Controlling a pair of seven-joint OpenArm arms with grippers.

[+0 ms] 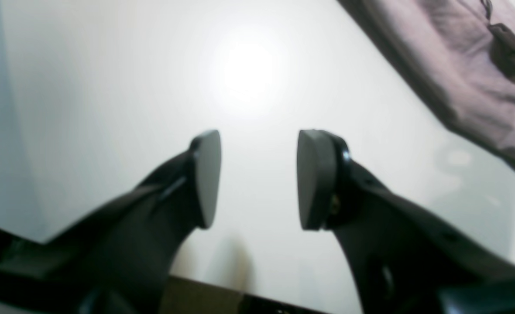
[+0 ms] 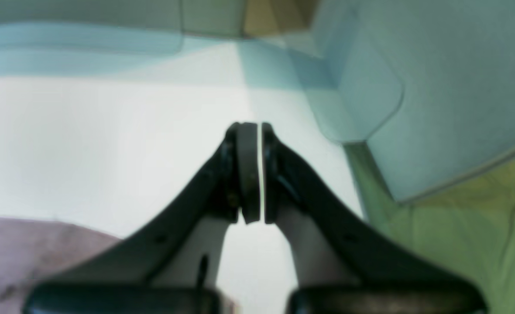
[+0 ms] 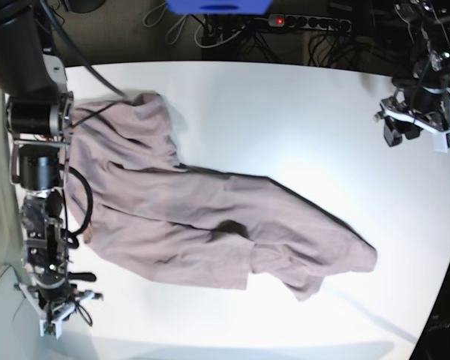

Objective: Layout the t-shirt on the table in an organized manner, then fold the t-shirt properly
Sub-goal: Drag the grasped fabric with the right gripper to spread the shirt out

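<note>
Right gripper (image 2: 254,172), nearest the lens in its wrist view: pads pressed together with only a hairline of light between, nothing caught in them. It hangs over bare white table (image 2: 87,144). The t-shirt (image 2: 26,248) shows only as a mauve patch at the lower left of that view, behind and to one side of the fingertips, not under them.

Left gripper (image 1: 257,179): jaws partly spread, a clear gap, empty. Bare tabletop beneath. The shirt's edge crosses the upper right corner of this view, well apart from the pads.

Base view, taking the t-shirt (image 3: 210,217) as landmark: it lies crumpled, not spread. Its long axis runs diagonally from the far corner on the right arm's side down to the near edge toward the left arm's side, where a bunched end tapers off. The right gripper (image 3: 56,311) sits just off the shirt's near corner on its own side, close to the fabric. The left gripper (image 3: 416,124) hangs beyond the shirt's far side, well apart across open table.

Judgement: the right arm is the nearer, and needs to reopen before it can pinch cloth. Layout stage only; no folding yet.
</note>
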